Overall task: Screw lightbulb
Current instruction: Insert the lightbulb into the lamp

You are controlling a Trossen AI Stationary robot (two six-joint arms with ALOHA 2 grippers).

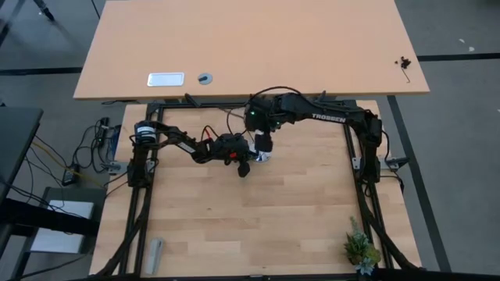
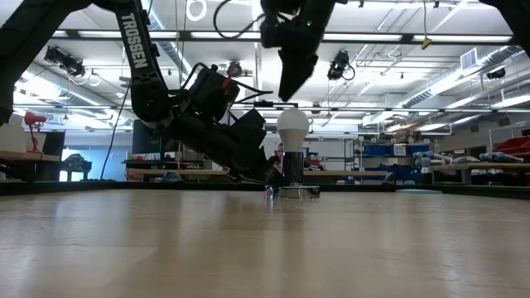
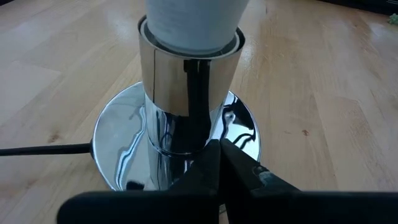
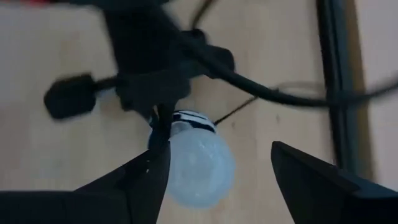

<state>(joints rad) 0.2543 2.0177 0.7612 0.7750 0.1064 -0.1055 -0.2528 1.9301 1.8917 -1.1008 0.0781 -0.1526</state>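
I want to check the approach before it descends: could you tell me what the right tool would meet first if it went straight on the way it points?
Most likely the lightbulb: the right tool hangs open just above its white dome, which stands in the silvery socket base. How centred it is stays uncertain.

The small white pear-shaped lightbulb point(image 4: 198, 163) is showing a frosted, matt skin. The round mirror-polished silvery metal socket base point(image 3: 180, 134) under it is reflecting the room glossily, its thin black cord point(image 3: 43, 149) looking dull at nine o'clock. The pale wooden table point(image 1: 258, 211) is appearing smooth, with fine grain.
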